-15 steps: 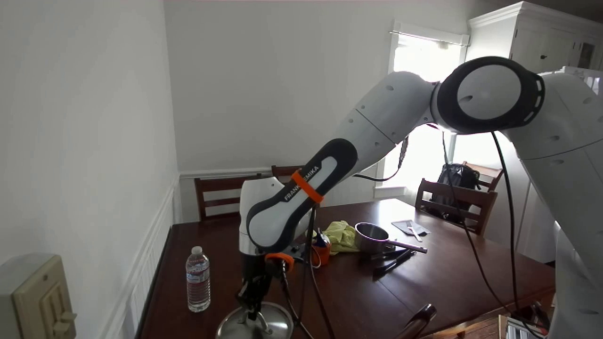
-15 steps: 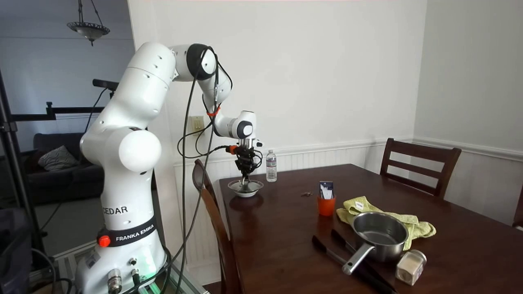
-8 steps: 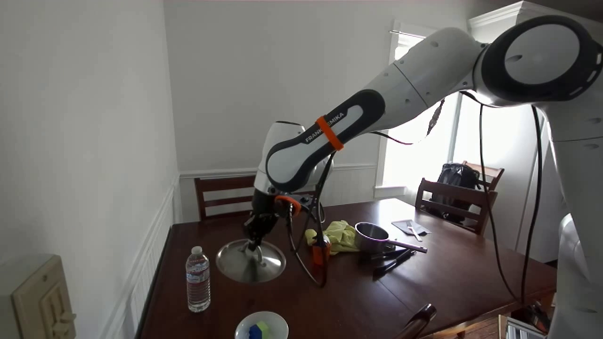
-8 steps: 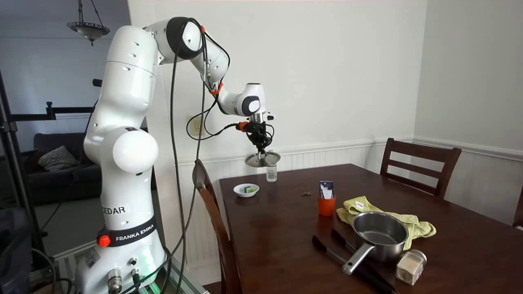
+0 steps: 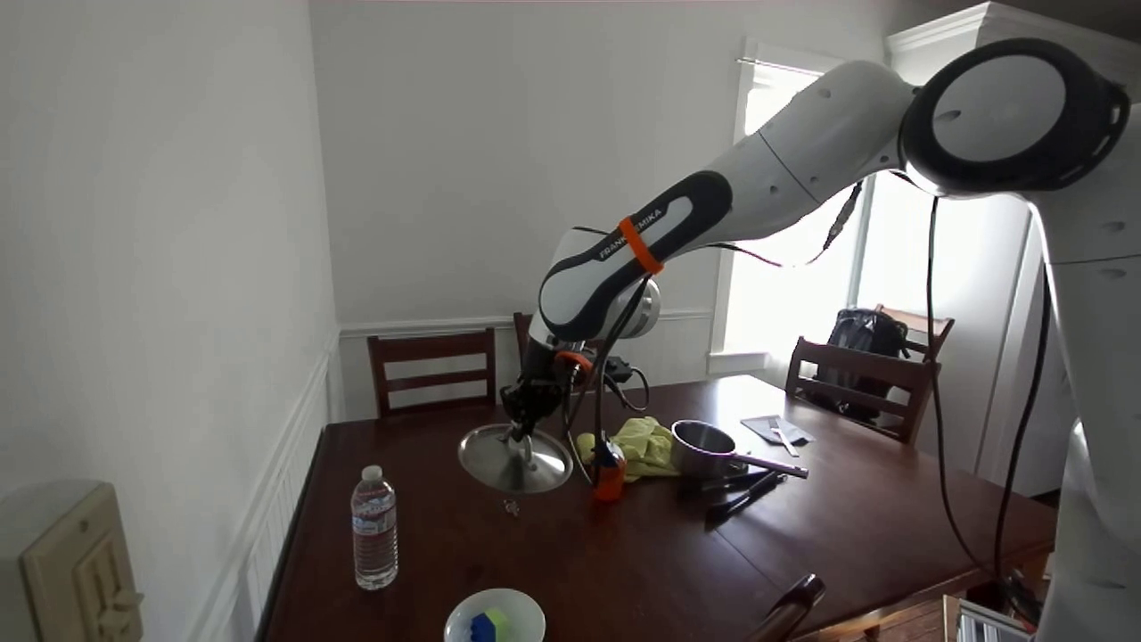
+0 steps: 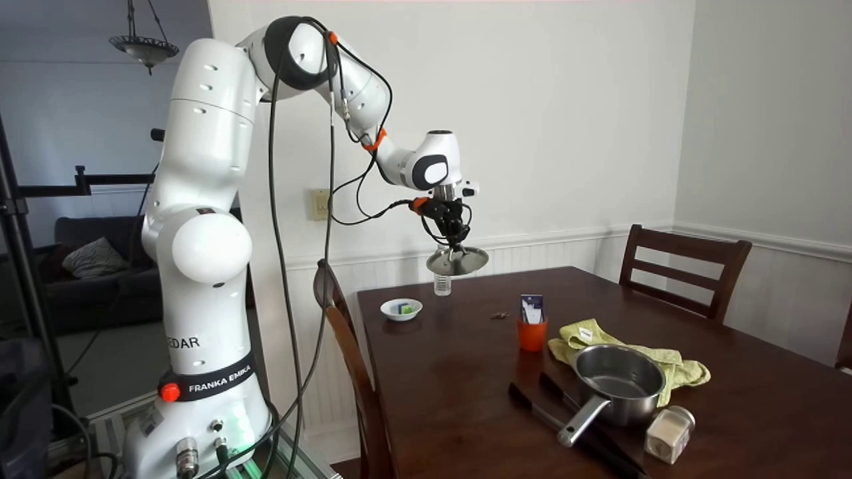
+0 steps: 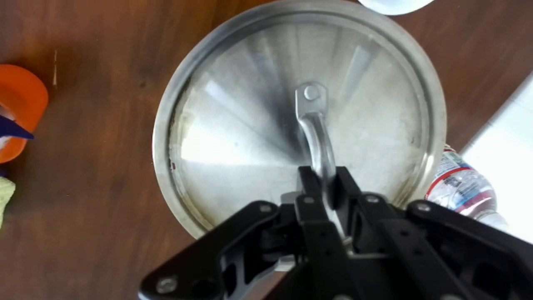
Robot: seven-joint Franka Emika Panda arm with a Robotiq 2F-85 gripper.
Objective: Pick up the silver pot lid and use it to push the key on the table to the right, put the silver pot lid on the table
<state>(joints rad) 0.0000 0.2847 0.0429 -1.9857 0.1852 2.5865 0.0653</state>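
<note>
The silver pot lid (image 5: 499, 468) hangs above the dark brown table (image 5: 642, 562). It also shows in an exterior view (image 6: 469, 261) and fills the middle of the wrist view (image 7: 233, 121). My gripper (image 7: 322, 177) is shut on the lid's arched metal handle, the fingers on either side of it. The gripper also shows above the lid in both exterior views (image 5: 519, 432) (image 6: 456, 248). A small key bunch (image 5: 511, 507) lies on the table; it also shows in an exterior view (image 6: 500, 316). The key is not seen in the wrist view.
A water bottle (image 5: 374, 535) stands by the wall, close to the lid's edge in the wrist view (image 7: 462, 183). A white bowl (image 6: 399, 318) holds a blue-green block. An orange cup (image 6: 531, 338), green towel (image 6: 685, 372), saucepan (image 6: 622, 406), tongs (image 6: 532, 406) and jar (image 6: 669, 436) stand beyond.
The lid was over the white bowl; my gripper has lifted it and carried it away, past the bottle towards the key. The bowl and its block are uncovered. The key now shows in both exterior views.
</note>
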